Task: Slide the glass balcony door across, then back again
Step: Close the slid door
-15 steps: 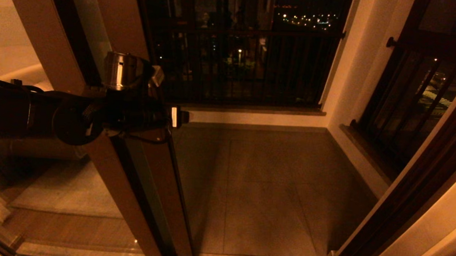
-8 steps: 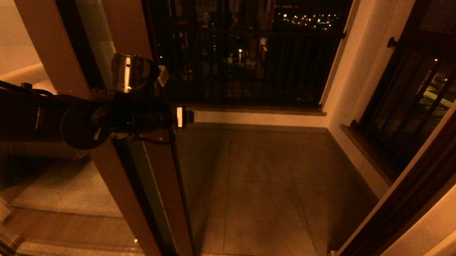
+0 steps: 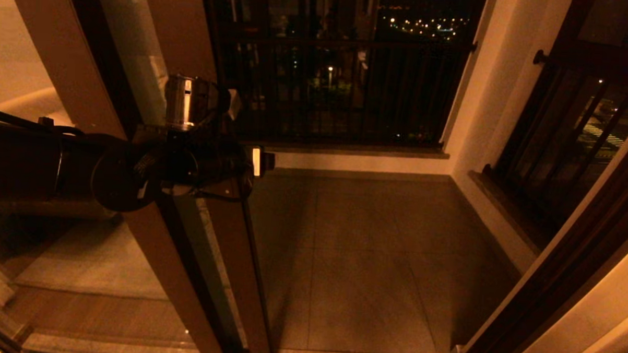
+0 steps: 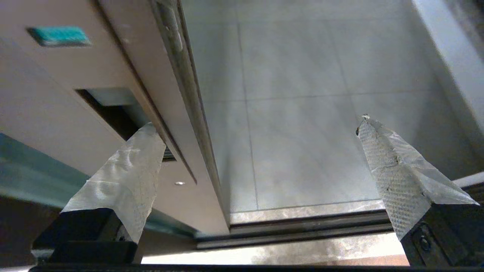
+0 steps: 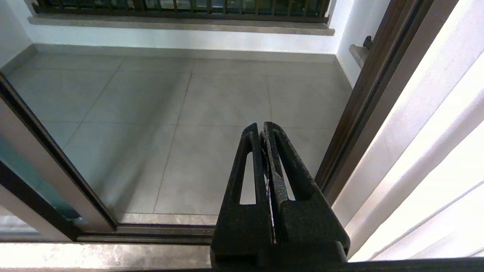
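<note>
The glass balcony door (image 3: 133, 50) stands at the left of the head view, and its brown frame edge (image 3: 223, 236) runs down to the floor. My left gripper (image 3: 241, 166) is open at that edge, about mid-height. In the left wrist view one taped finger (image 4: 128, 166) has its tip in the frame's recessed pull (image 4: 109, 109). The other finger (image 4: 393, 166) hangs free over the balcony tiles, so the left gripper (image 4: 258, 121) straddles the door's edge (image 4: 189, 94). My right gripper (image 5: 262, 128) is shut and empty, low beside the right jamb, and is out of the head view.
Beyond the opening lie the tiled balcony floor (image 3: 363, 251) and the black-barred railing (image 3: 338, 88). A dark door jamb (image 3: 561, 269) bounds the opening on the right, with a white curtain (image 5: 435, 151) beside it. The floor track (image 4: 302, 230) crosses the threshold.
My left arm and the door's edge have both shifted a little to the right. The right arm's earlier position is not shown.
</note>
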{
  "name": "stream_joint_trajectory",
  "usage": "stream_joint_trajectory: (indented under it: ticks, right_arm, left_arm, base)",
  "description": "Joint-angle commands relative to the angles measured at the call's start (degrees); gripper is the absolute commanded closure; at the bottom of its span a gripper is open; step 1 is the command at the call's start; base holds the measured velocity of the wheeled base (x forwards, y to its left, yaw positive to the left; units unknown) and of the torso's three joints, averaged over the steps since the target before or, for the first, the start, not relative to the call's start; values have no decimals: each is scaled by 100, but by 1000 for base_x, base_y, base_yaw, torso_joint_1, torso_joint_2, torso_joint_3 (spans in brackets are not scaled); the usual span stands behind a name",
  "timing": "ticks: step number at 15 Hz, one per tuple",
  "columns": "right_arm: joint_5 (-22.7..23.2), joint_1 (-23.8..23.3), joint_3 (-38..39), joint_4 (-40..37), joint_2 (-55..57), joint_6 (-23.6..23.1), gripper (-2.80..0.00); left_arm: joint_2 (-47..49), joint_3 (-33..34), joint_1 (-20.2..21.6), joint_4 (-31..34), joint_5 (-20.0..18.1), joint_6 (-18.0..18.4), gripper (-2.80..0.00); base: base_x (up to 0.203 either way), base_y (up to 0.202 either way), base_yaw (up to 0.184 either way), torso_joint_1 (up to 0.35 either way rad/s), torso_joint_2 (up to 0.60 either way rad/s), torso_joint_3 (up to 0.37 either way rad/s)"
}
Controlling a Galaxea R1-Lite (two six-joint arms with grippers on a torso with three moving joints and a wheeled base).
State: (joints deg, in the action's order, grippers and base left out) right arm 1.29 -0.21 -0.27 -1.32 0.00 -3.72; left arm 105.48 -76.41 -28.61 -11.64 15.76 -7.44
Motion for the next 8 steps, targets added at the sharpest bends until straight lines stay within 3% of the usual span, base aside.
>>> stream_joint_trajectory:
  ticks: [1,8]
  right_arm:
    - [3,3,0,0,9,-6,0]
    - [3,3,0,0,9,-6,0]
  left_arm:
    - [-71,71,-20,56,56,-12,-280]
    - [-106,109,-286,56,85,-12,-280]
  base:
    - [0,0,0,0,0,0]
    - [0,0,0,0,0,0]
